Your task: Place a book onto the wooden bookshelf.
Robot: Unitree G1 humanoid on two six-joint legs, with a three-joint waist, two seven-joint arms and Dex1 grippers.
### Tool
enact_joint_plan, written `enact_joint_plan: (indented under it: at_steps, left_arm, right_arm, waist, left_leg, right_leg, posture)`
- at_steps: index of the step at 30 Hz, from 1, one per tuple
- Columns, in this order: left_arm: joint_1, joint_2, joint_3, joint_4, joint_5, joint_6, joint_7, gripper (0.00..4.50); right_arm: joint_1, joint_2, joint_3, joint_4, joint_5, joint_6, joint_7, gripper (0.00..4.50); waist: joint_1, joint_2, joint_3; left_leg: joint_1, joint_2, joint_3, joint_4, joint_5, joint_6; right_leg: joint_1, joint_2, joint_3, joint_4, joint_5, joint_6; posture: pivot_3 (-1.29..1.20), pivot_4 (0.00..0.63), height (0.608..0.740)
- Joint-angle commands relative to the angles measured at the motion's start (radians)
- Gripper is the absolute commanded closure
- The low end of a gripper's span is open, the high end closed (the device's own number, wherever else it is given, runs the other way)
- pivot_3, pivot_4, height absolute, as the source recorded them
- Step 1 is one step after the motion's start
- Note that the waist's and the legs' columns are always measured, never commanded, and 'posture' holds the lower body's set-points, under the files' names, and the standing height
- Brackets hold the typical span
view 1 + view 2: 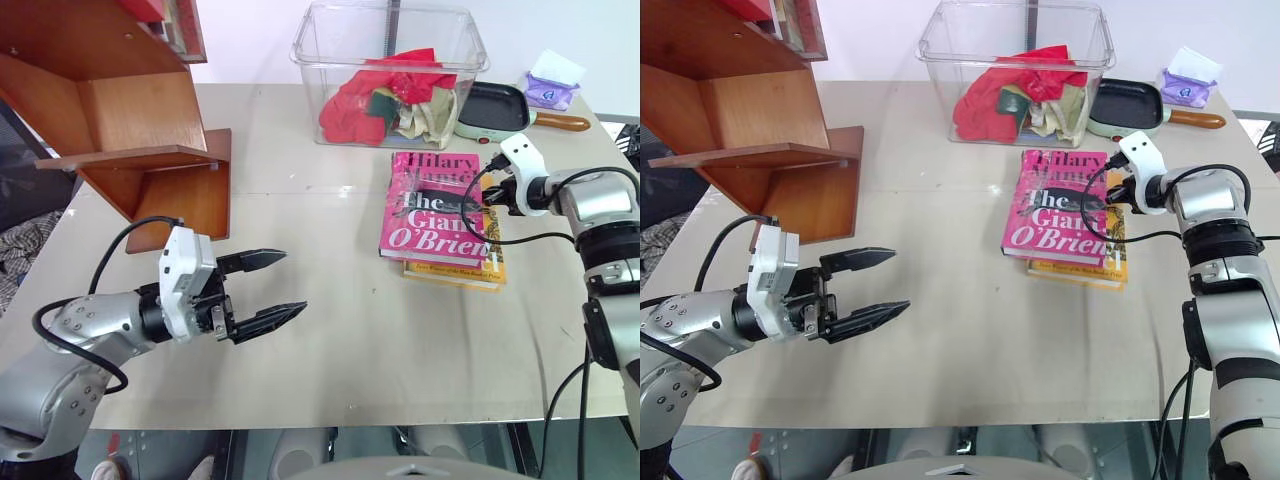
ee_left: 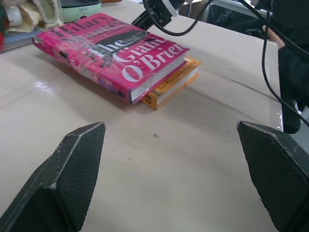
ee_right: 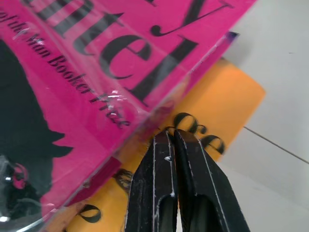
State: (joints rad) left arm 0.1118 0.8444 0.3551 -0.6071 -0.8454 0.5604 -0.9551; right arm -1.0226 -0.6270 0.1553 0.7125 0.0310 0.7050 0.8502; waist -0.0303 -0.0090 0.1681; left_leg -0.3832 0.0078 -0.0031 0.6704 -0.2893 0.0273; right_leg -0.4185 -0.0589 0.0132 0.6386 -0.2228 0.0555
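The book (image 1: 432, 205), bright pink with "The Giant, O'Brien" on its jacket, lies flat on top of a yellow-orange book (image 1: 455, 272) at the table's right middle. My right gripper (image 3: 170, 134) is shut with nothing between its fingers. Its tips rest at the pink book's right edge, on the strip of orange cover showing beneath. My left gripper (image 1: 293, 282) stands open over bare table at the front left, pointing towards the books and well short of them. The wooden bookshelf (image 1: 130, 120), reddish-brown with slanted panels, stands at the far left.
A clear plastic bin (image 1: 330, 40) holding red and other cloths stands at the back centre. To its right lie a small black frying pan (image 1: 495, 105) and a purple packet (image 1: 548, 88). The table's front edge (image 1: 330, 425) runs just below my left arm.
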Motion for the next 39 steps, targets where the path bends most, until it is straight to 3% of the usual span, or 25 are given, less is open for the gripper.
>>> enact_joint_plan:
  at_steps: [1, 13, 20, 22, 28, 29, 31, 34, 39]
  left_arm:
    - [0.003, 0.005, 0.036, -0.030, -0.006, -0.009, 0.013, 0.00]
    - [-0.048, 0.019, 0.008, -0.016, -0.003, 0.009, 0.033, 0.00]
    - [-0.103, 0.019, -0.021, 0.023, 0.020, 0.027, 0.060, 0.00]
    - [-0.130, 0.015, -0.041, 0.044, 0.029, 0.043, 0.076, 0.00]
    - [-0.256, 0.023, -0.107, 0.151, -0.005, 0.188, 0.140, 0.00]
    - [-0.299, 0.022, -0.123, 0.183, -0.022, 0.240, 0.159, 0.00]
    - [-0.392, 0.015, -0.146, 0.259, -0.085, 0.359, 0.175, 0.00]
    - [-0.558, -0.033, -0.182, 0.415, -0.172, 0.566, 0.229, 0.00]
    - [-0.812, -0.178, -0.236, 0.745, -0.153, 0.788, 0.299, 0.00]
  right_arm:
    - [-0.019, -0.001, -0.005, -0.041, -0.001, 0.006, 0.020, 4.46]
    - [0.060, -0.036, -0.072, -0.164, 0.034, 0.044, 0.006, 4.46]
    - [0.408, -0.180, -0.342, -0.545, 0.205, -0.117, 0.100, 4.46]
    - [0.539, -0.206, -0.424, -0.656, 0.262, -0.192, 0.159, 3.72]
    - [0.847, -0.210, -0.697, -1.072, 0.561, -0.075, 0.231, 1.19]
    - [0.908, -0.211, -0.751, -1.152, 0.627, -0.043, 0.242, 0.49]
    - [1.005, -0.210, -0.838, -1.276, 0.736, 0.014, 0.239, 0.04]
    - [1.123, -0.184, -0.952, -1.407, 0.849, 0.037, 0.207, 0.04]
    - [1.277, -0.106, -1.031, -1.554, 0.887, -0.045, 0.165, 0.04]
  waist:
    - [-0.002, 0.000, 0.000]
    - [-0.001, 0.000, 0.000]
    - [0.025, 0.000, 0.000]
    - [0.030, 0.000, 0.000]
    - [0.019, 0.000, 0.000]
    - [0.018, 0.000, 0.000]
    - [0.022, -0.001, 0.000]
    - [0.026, -0.003, 0.000]
    - [0.021, -0.007, -0.001]
  left_leg:
    - [0.000, 0.000, 0.000, 0.000, 0.000, 0.000]
    - [0.000, 0.000, -0.001, 0.000, 0.000, 0.000]
    - [-0.002, 0.000, -0.003, 0.000, 0.000, 0.000]
    - [-0.001, -0.001, -0.004, 0.000, 0.000, 0.000]
    - [0.003, 0.000, -0.002, 0.000, 0.000, 0.001]
    - [0.003, 0.000, -0.004, 0.000, 0.000, 0.001]
    - [0.004, 0.002, -0.005, 0.001, 0.000, 0.001]
    - [0.005, 0.003, -0.008, 0.003, 0.000, 0.001]
    - [0.004, 0.001, -0.008, 0.007, 0.000, 0.001]
  right_leg:
    - [0.000, 0.000, 0.000, 0.000, 0.000, 0.000]
    - [0.000, 0.000, -0.001, 0.002, 0.000, 0.000]
    - [0.000, -0.001, -0.004, 0.000, 0.000, 0.000]
    - [0.000, -0.001, -0.005, 0.000, 0.000, 0.000]
    - [0.003, 0.001, -0.002, 0.003, 0.000, 0.001]
    - [0.003, 0.002, -0.003, 0.003, 0.000, 0.001]
    - [0.005, 0.004, -0.003, 0.004, 0.000, 0.000]
    - [0.007, 0.006, -0.005, 0.004, 0.000, 0.001]
    - [0.009, 0.007, -0.001, 0.004, 0.000, 0.001]
  posture:
    - [0.00, 0.150, 0.740]
    - [0.00, 0.150, 0.740]
    - [0.00, 0.150, 0.740]
    - [0.00, 0.150, 0.740]
    - [0.00, 0.150, 0.740]
    - [0.00, 0.150, 0.740]
    - [0.00, 0.150, 0.740]
    - [0.00, 0.150, 0.740]
    - [0.00, 0.150, 0.740]
